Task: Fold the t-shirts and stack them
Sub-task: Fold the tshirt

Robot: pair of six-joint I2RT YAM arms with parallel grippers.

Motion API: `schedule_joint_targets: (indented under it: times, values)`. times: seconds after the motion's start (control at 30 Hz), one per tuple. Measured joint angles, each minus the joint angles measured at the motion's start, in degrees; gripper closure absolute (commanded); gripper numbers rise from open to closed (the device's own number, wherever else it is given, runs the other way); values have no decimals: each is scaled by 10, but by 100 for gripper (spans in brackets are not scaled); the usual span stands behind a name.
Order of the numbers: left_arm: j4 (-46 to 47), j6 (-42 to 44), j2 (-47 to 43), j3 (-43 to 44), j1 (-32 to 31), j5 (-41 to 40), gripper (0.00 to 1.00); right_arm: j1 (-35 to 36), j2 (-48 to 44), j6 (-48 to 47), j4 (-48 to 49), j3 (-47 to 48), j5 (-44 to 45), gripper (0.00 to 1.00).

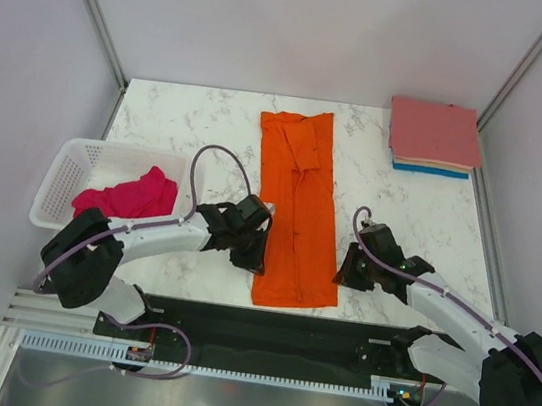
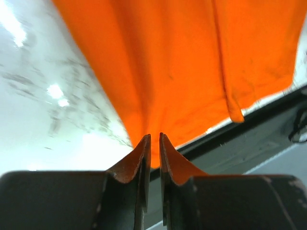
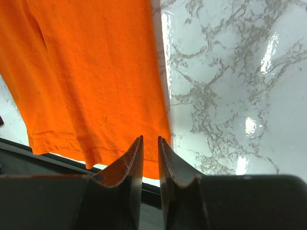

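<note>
My left jaws are shut and empty above the left edge of the orange t-shirt (image 2: 182, 62), and the cloth lies flat beneath their tips. The shirt lies as a long strip on the marble surface (image 1: 182, 120), between both jaws and running away ahead of them. My right jaws stand nearly together at its right hem corner; I cannot tell whether they have it pinched. I judge I should confirm that grip and grip the left corner, then lift both corners level and carry them forward evenly. The folded stack (image 1: 434, 135) sits well beyond my right jaws.
</note>
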Motion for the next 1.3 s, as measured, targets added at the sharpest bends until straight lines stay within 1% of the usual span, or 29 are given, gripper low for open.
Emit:
schedule_joint_targets:
  times: [0.17, 0.23, 0.43, 0.53, 0.63, 0.8, 0.9, 1.0, 1.03, 1.07, 1.17, 1.3]
  values:
    - [-13, 29, 54, 35, 71, -15, 83, 0, -4, 0, -8, 7, 4, 74]
    - [-16, 47, 77, 56, 88, -20, 84, 0, -8, 0, -9, 9, 7, 74]
    - [-5, 82, 170, 151, 111, -28, 86, 0, -6, 0, -9, 17, 15, 73]
    - [-2, 85, 209, 163, 130, -25, 86, 0, 3, 0, -10, 30, 20, 72]
    - [-10, 87, 223, 182, 153, -23, 86, 0, 5, -1, -11, 39, 26, 71]
    - [-21, 100, 249, 220, 172, -25, 86, 0, 8, 0, -13, 40, 29, 70]
    - [-24, 112, 258, 236, 181, -25, 84, 0, 9, 2, -13, 40, 29, 68]
    - [-31, 116, 245, 228, 182, -25, 78, 2, 5, 14, -8, 33, 25, 64]
    - [-34, 116, 231, 216, 181, -25, 75, 5, 1, 19, -8, 28, 24, 63]
    - [-38, 116, 212, 199, 179, -24, 74, 8, -5, 26, -6, 21, 23, 63]
    - [-49, 116, 130, 134, 165, -9, 69, 19, -25, 52, 1, -1, 19, 60]
    - [-51, 110, 24, 46, 138, 13, 67, 43, -40, 93, 27, -38, 18, 59]
